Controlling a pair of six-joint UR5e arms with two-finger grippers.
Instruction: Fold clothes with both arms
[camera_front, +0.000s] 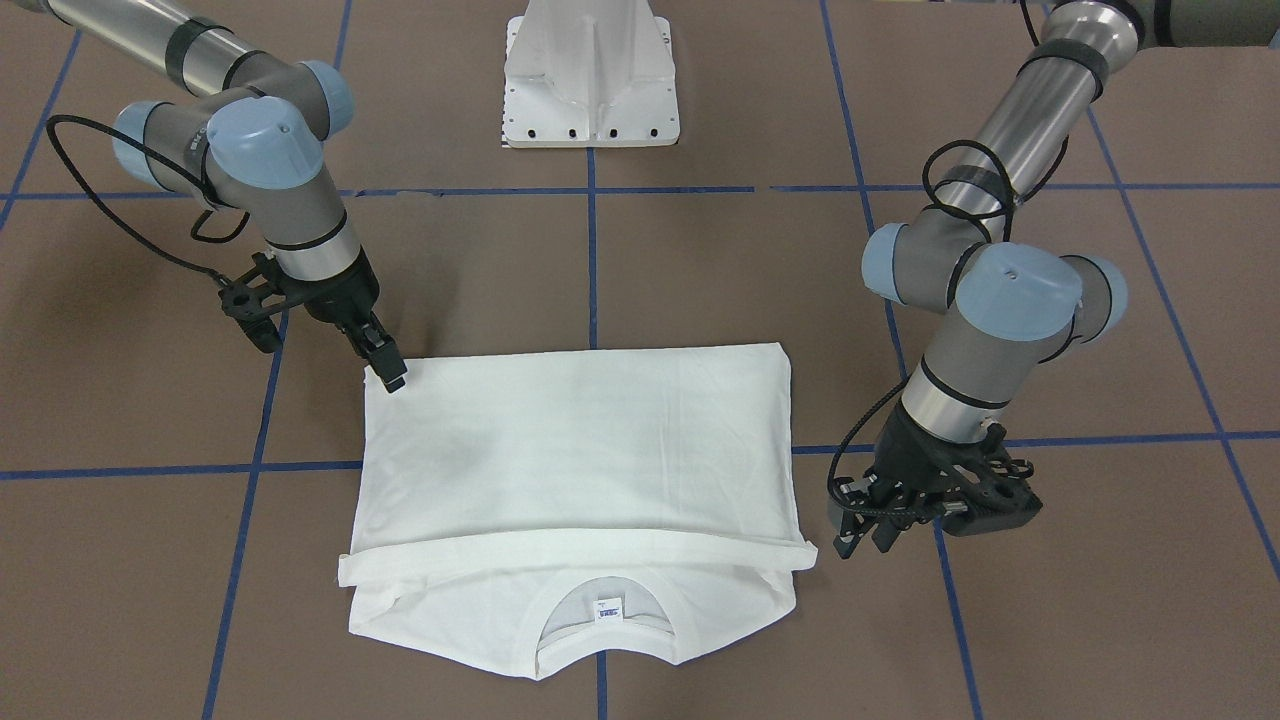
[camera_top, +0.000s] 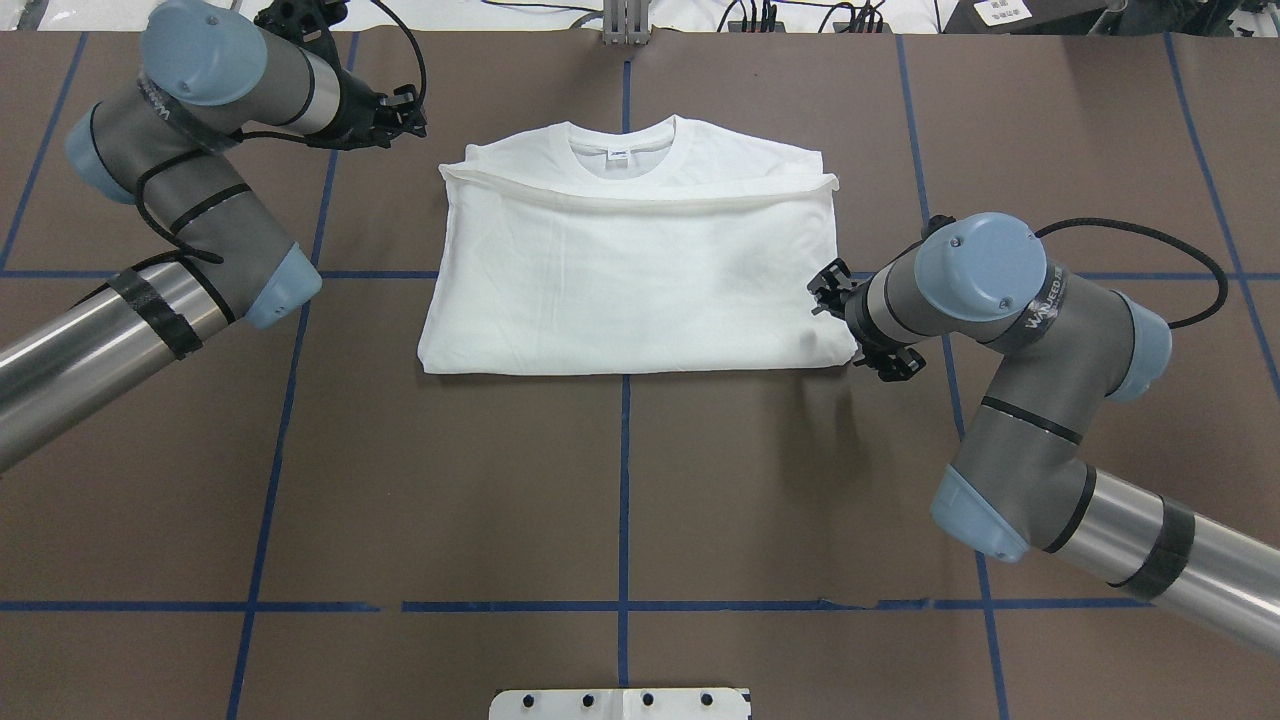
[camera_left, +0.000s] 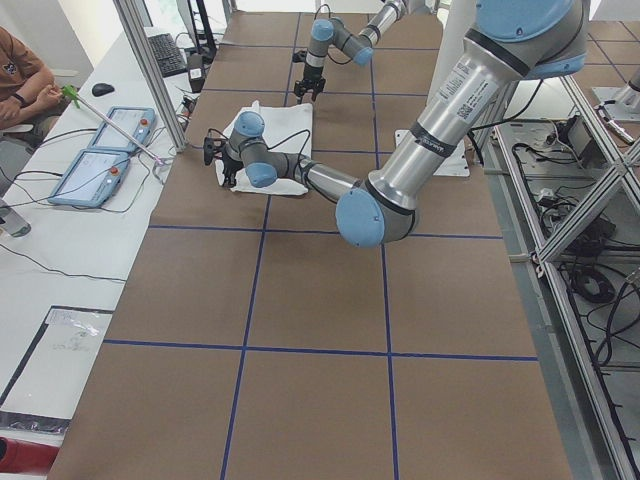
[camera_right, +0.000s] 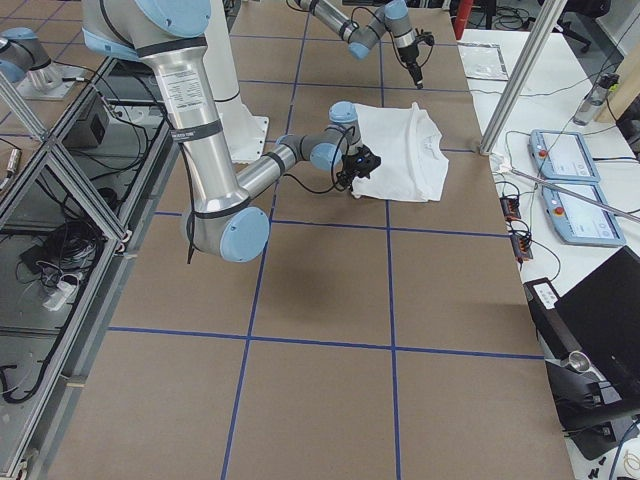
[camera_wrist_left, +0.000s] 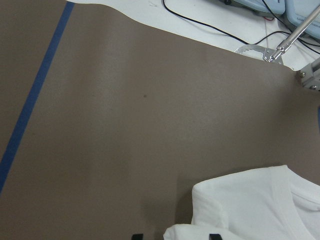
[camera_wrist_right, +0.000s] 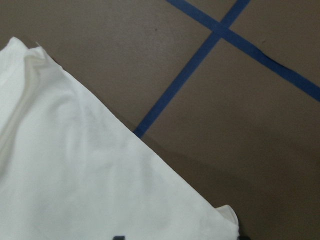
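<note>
I find the shirt (camera_front: 580, 440) lying flat on the brown surface (camera_front: 700, 270), on the half away from the robot's pedestal (camera_front: 592, 75). It is doubled over, with the lower part laid up across the chest; the edge of that layer stops just short of the collar (camera_front: 605, 640). The collar faces away from the robot, and a small label (camera_front: 608, 608) shows inside it.

Right hand (camera_front: 388, 368): down at the folded corner on the robot's own right side; its wrist camera shows two fingertips (camera_wrist_right: 118, 237) apart with white cloth between them, so it is not clamped.

Left hand (camera_front: 865, 535): low, just beside the end of the upper layer's edge near the shoulder; fingertips (camera_wrist_left: 215, 235) apart, with the cloth's edge showing between them; I cannot tell whether they touch it.

Blue tape lines (camera_front: 592, 260) cross the surface and pass under the shirt.
</note>
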